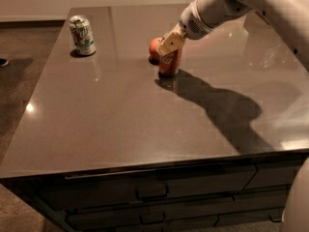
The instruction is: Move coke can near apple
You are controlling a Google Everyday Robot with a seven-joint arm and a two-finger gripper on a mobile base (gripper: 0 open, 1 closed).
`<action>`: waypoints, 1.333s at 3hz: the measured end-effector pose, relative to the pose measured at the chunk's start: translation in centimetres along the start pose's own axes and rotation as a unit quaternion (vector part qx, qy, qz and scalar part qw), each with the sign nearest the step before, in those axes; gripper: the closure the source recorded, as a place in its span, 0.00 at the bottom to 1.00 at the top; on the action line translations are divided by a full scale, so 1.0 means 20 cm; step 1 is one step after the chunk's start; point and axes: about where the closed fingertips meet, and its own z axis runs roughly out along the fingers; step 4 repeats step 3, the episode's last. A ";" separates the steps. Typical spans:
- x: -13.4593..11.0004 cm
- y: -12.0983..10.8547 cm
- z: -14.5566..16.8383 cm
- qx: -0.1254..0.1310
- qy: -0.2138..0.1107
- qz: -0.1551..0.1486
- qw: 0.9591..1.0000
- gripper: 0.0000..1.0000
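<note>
Well off to the left of the gripper [170, 46], and a little farther back on the dark table [116, 124], a white-and-green can [82, 35] stands upright by itself. Just left of the gripper, and slightly behind it, sits the apple [154, 47], partly hidden by the beige fingers [166, 43]. Directly under the gripper is the coke can [169, 65], upright, with the fingers opening around its upper part. Its base is at the tabletop, though whether it rests there cannot be told. The coke can is just beside the apple, perhaps touching it. Right of the gripper, the pale arm [227, 4] rises toward the upper right corner. Its shadow [222, 110] stretches from the coke can to the right and toward the front edge, above the drawers [149, 192].
</note>
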 end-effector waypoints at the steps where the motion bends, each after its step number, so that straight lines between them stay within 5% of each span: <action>1: 0.02 -0.01 0.00 0.004 -0.007 -0.007 1.000 0.17; 2: 0.02 0.00 0.02 0.002 -0.007 -0.007 1.000 0.00; 4: 0.02 0.00 0.02 0.002 -0.007 -0.007 1.000 0.00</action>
